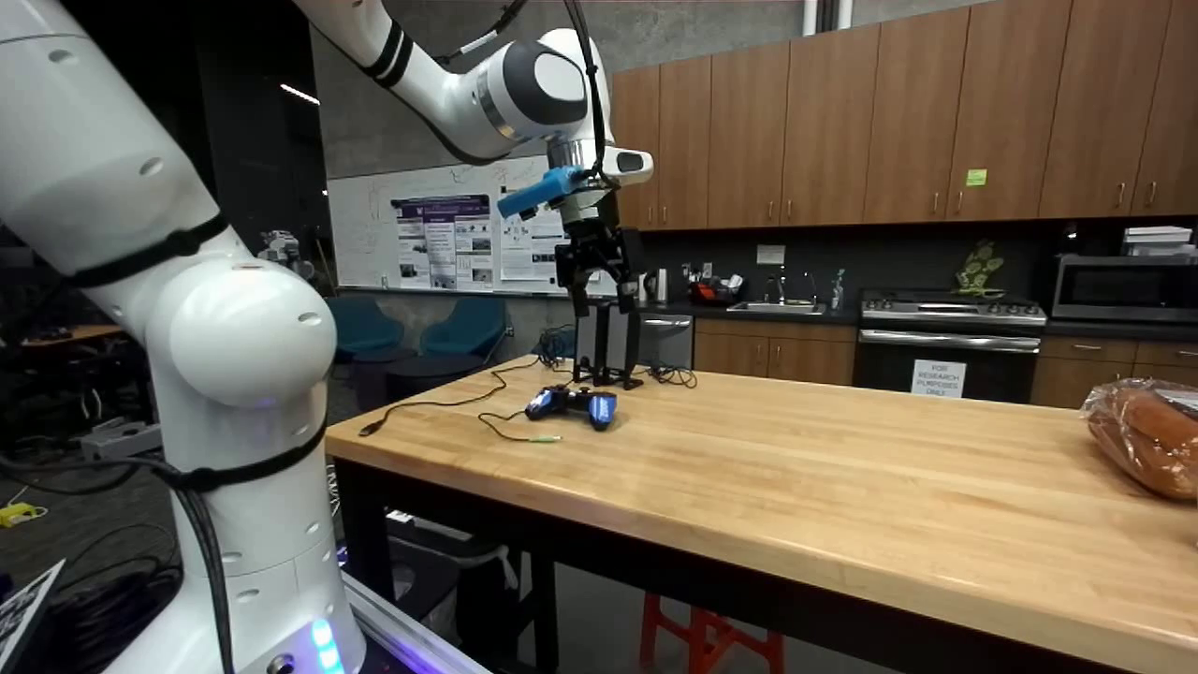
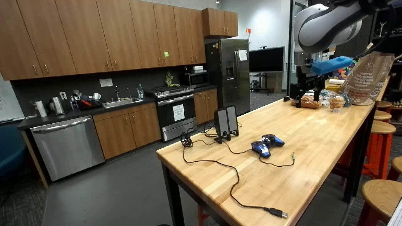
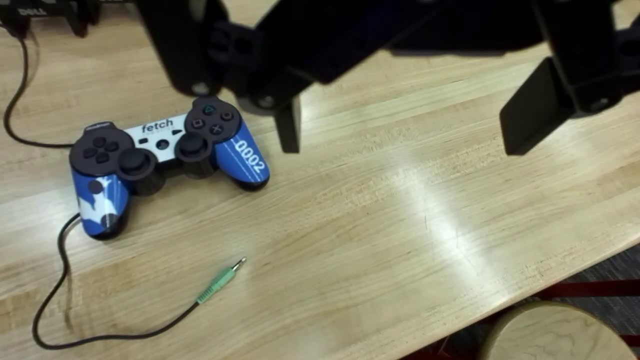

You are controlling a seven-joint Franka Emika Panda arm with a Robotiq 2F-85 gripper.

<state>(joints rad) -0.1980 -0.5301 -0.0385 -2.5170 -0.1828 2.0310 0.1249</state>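
My gripper (image 3: 402, 151) stands open above the wooden table, its two fingertips wide apart with nothing between them. In both exterior views it hangs well above the tabletop, pointing down (image 1: 604, 307). Nearest to it in the wrist view is a blue, white and black game controller (image 3: 162, 132), lying left of the left fingertip and apart from it. A thin black cable ending in a green audio plug (image 3: 217, 285) curls in front of the controller. A pair of grey and black speakers (image 2: 222, 123) stands upright behind the controller; only their feet show in the wrist view.
A black cable with a USB plug (image 2: 276, 212) runs toward the table's near corner. At the table's far end are a bagged loaf (image 1: 1146, 435), a tub of muffins (image 2: 337, 102) and a brown paper bag (image 2: 366, 78). Stools (image 2: 383, 127) line one long edge.
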